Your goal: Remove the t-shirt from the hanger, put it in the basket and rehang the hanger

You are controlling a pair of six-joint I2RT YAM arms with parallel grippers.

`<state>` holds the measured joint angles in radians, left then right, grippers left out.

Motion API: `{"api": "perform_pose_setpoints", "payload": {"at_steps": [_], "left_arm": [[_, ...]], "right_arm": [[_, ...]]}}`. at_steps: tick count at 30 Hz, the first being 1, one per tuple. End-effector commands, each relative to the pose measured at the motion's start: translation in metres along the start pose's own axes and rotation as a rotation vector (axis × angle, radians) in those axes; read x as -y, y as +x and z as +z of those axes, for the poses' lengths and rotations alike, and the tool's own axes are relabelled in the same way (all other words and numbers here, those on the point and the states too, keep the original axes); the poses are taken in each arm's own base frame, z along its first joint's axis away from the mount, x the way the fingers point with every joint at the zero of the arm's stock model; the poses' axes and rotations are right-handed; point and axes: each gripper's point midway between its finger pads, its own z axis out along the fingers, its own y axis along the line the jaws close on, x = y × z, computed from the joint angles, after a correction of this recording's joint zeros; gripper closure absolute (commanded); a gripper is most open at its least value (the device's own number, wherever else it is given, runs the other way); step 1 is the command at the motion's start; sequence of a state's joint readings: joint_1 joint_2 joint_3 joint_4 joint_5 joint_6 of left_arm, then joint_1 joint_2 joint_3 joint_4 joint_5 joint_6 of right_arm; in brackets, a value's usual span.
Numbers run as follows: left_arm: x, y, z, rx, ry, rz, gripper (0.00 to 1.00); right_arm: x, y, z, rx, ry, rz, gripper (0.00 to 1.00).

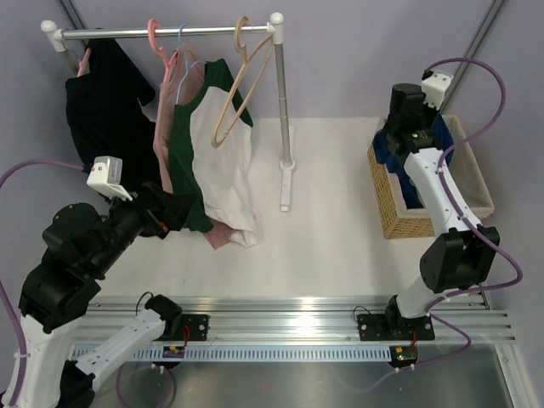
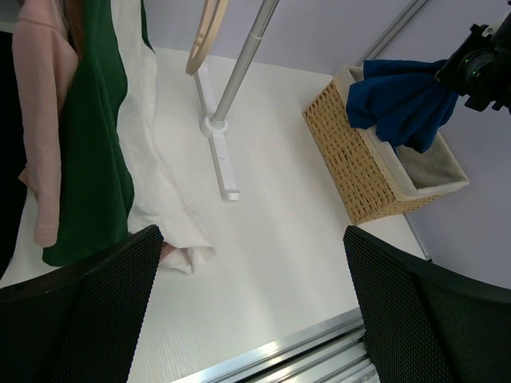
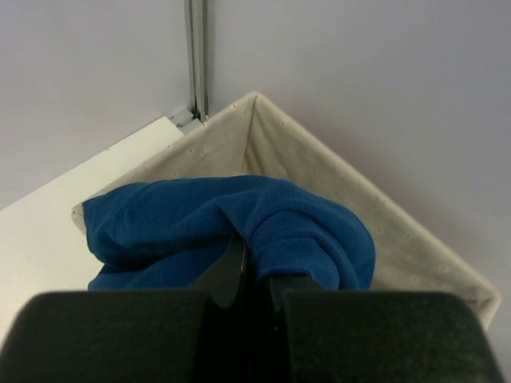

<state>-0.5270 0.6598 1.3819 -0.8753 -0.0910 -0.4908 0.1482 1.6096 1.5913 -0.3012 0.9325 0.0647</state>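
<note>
The dark blue t-shirt (image 3: 200,223) is bunched up and hangs from my right gripper (image 3: 254,263), which is shut on it over the wicker basket (image 3: 335,171). In the top view the t-shirt (image 1: 387,157) shows under the right gripper (image 1: 410,127) at the basket's left end. It also shows in the left wrist view (image 2: 399,100). The tan wooden hanger (image 1: 242,93) hangs bare on the rail, also seen in the left wrist view (image 2: 204,40). My left gripper (image 1: 174,212) is open and empty beside the hanging clothes; its jaws (image 2: 251,239) stand wide apart.
The clothes rail (image 1: 170,32) on its pole (image 1: 280,102) carries a black garment (image 1: 102,102), a pink garment (image 1: 166,127) and a white shirt with green sleeves (image 1: 221,161). The wicker basket (image 1: 399,212) stands at the table's right.
</note>
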Motion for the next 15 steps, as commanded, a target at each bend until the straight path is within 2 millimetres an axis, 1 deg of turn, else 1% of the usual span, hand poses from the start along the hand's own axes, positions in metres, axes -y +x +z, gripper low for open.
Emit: {"api": "perform_pose_setpoints", "payload": {"at_steps": [1, 2, 3, 4, 5, 6, 7, 8, 10, 11, 12, 14, 15], "left_arm": [[0.002, -0.012, -0.009, 0.042, -0.001, -0.016, 0.01], [0.002, -0.012, -0.009, 0.042, 0.002, -0.018, 0.01], [0.003, -0.012, -0.008, 0.039, 0.002, -0.021, 0.01], [0.005, -0.014, -0.008, 0.04, 0.006, -0.027, 0.01], [0.005, -0.014, -0.008, 0.039, 0.005, -0.027, 0.01], [0.006, -0.014, -0.008, 0.04, 0.009, -0.033, 0.01], [0.006, -0.014, -0.006, 0.039, 0.011, -0.036, 0.01], [0.007, -0.014, -0.006, 0.039, 0.014, -0.039, 0.01], [0.008, -0.012, -0.004, 0.031, 0.019, -0.048, 0.01], [0.009, -0.012, -0.003, 0.031, 0.022, -0.053, 0.01], [0.01, -0.011, -0.003, 0.028, 0.028, -0.059, 0.01], [0.012, -0.011, -0.001, 0.024, 0.035, -0.065, 0.01], [0.012, -0.01, -0.001, 0.021, 0.037, -0.069, 0.01]], "right_arm": [[0.028, 0.006, 0.008, -0.045, 0.096, 0.218, 1.0], [0.035, 0.019, 0.011, -0.095, 0.123, 0.201, 1.0], [0.039, 0.023, 0.014, -0.115, 0.149, 0.248, 1.0], [0.05, 0.033, 0.021, -0.159, 0.197, 0.249, 1.0], [0.055, 0.038, 0.024, -0.181, 0.217, 0.223, 1.0], [0.057, 0.039, 0.025, -0.186, 0.243, 0.232, 1.0], [0.069, 0.043, 0.03, -0.197, 0.289, 0.224, 1.0], [0.077, 0.049, 0.03, -0.224, 0.33, 0.195, 1.0], [0.086, 0.055, 0.032, -0.24, 0.381, 0.214, 1.0], [0.096, 0.062, 0.031, -0.267, 0.417, 0.19, 1.0], [0.103, 0.061, 0.03, -0.245, 0.467, 0.225, 1.0], [0.111, 0.065, 0.029, -0.259, 0.497, 0.213, 1.0], [0.115, 0.064, 0.029, -0.243, 0.522, 0.217, 1.0]]}}
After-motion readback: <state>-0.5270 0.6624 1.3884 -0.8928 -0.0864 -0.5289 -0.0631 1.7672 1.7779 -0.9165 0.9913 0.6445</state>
